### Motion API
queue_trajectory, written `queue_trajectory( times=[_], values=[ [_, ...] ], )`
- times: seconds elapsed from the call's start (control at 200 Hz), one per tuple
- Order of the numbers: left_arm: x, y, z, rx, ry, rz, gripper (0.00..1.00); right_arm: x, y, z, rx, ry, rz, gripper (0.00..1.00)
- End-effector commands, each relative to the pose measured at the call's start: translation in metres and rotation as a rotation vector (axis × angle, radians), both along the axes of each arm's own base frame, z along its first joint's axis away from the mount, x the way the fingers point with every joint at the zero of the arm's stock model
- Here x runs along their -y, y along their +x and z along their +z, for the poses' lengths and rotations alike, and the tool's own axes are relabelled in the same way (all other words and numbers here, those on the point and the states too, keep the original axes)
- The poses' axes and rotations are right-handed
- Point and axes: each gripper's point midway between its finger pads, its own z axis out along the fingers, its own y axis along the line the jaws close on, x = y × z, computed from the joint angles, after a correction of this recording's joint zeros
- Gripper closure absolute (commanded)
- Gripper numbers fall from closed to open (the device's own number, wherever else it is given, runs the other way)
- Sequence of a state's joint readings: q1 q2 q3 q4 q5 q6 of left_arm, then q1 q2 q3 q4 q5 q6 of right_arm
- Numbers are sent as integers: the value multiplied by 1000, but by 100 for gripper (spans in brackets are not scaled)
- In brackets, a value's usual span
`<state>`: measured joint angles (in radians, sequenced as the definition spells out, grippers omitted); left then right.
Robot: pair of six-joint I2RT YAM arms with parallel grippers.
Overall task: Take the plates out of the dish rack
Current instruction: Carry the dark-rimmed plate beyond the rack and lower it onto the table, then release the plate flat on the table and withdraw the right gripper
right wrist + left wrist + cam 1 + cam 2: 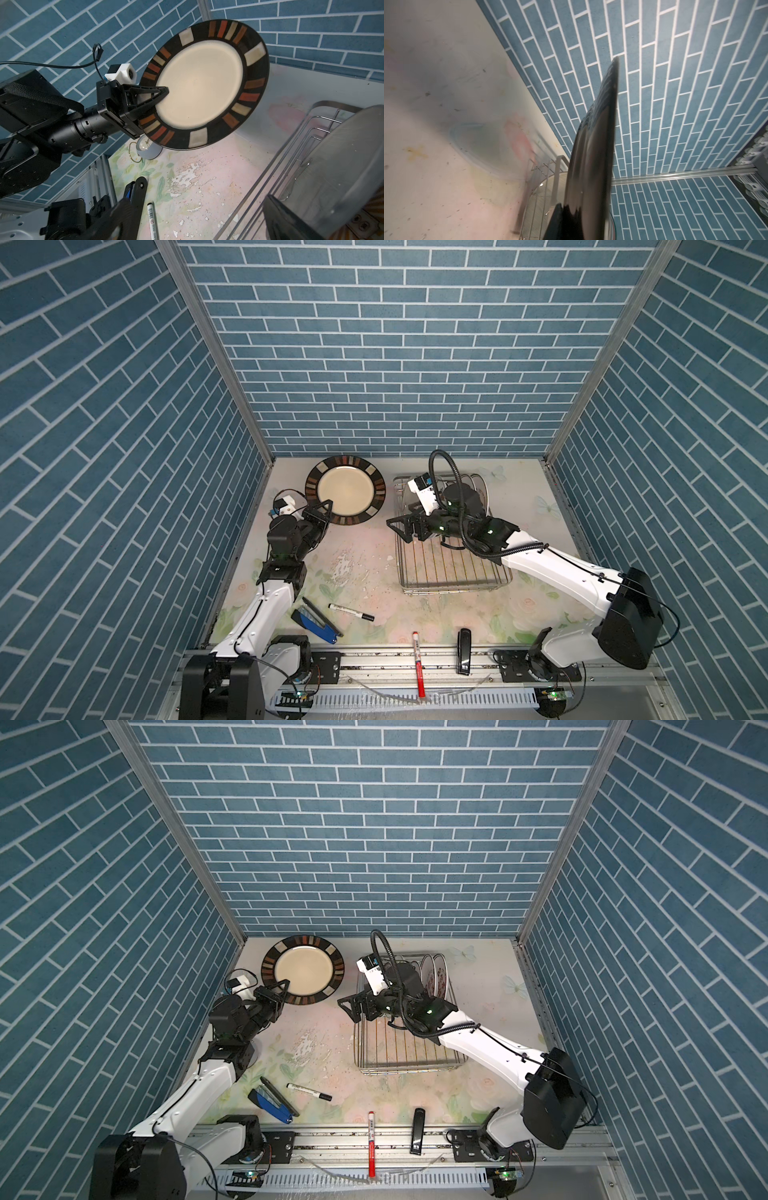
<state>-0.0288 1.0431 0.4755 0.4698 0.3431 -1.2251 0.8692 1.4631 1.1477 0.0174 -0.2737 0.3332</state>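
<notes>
Blue-tiled booth, floral tabletop (374,556): one plate is held clear of the dish rack (453,572), and others are not yet unloaded.
The rack's near part is seen bare, with upright plates (434,973) stood at its far end. A dark-rimmed plate (346,489) is held aloft and tilted to the left of the rack, clamped at its rim by the left gripper (328,506). The right gripper (398,531) is hung at the rack's left edge, jaws wide apart, nothing held. Step judged: setting down the held plate. A level lowering onto bare table left of the rack is called for, then release.
</notes>
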Motion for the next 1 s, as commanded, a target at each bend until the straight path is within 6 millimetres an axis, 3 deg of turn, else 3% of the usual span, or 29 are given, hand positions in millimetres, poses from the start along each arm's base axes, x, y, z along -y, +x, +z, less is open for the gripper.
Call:
queue_trajectory(
  times=[0.0,0.275,0.495,0.7,0.995],
  values=[
    [-14,8,35,140,27,64,100,-14,5,7,75,-23,19,1],
    [-22,22,10,85,43,106,100,-62,16,-17,136,-75,75,1],
    [-30,34,-12,48,52,146,100,-80,52,-49,115,-166,-21,1],
    [-50,46,-36,-22,94,220,100,-102,52,-56,81,-90,27,1],
    [-63,66,-61,-45,89,261,100,-126,73,-80,44,-155,22,1]
  ],
)
